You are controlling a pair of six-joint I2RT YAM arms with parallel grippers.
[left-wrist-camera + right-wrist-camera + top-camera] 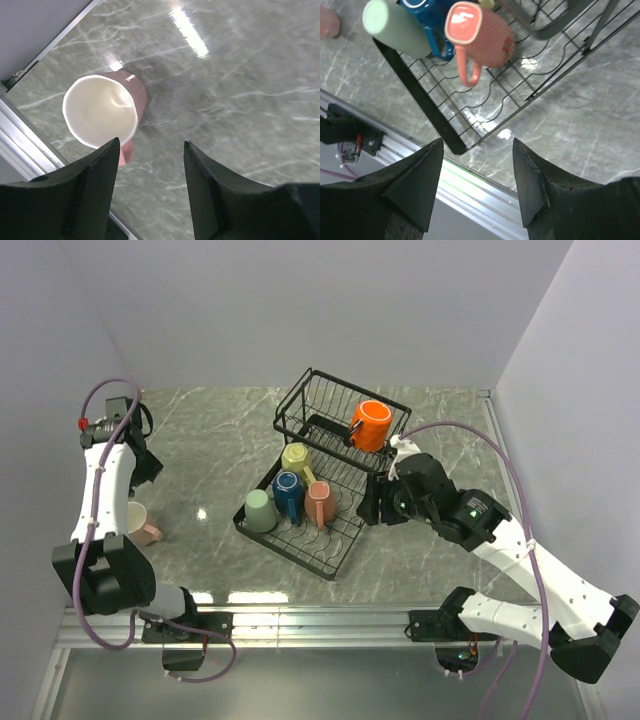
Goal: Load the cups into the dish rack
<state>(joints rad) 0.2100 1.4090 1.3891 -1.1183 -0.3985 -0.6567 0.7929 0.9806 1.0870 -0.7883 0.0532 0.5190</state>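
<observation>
Counter (200, 435): grey marbled surface, walled on the left, far and right sides.
Dish rack (300, 543): black wire, set at an angle in the middle of the counter, with its flat tray toward the near edge and its raised basket toward the far edge.
Orange cup (371, 425): in the raised basket, on the side nearer the right edge.
Yellow-green cup (297, 457): on the flat tray, just beside the basket.
Blue cup (288, 492): on the tray, between the yellow-green cup and the pale green cup (259, 510).
Salmon cup (321, 502): on the tray just beside the blue cup, handle toward the near edge.
Pink cup (102, 112): off the rack, standing mouth up on the bare counter close to the left edge, cream inside.
Left hand (151, 150): released, fingers spread and empty, poised over the counter just beside the pink cup; one finger's tip overlaps the cup's rim in the wrist view, and I cannot tell whether it touches.
Right hand (477, 150): released and empty, above the tray's near corner, on the side toward the right edge.
</observation>
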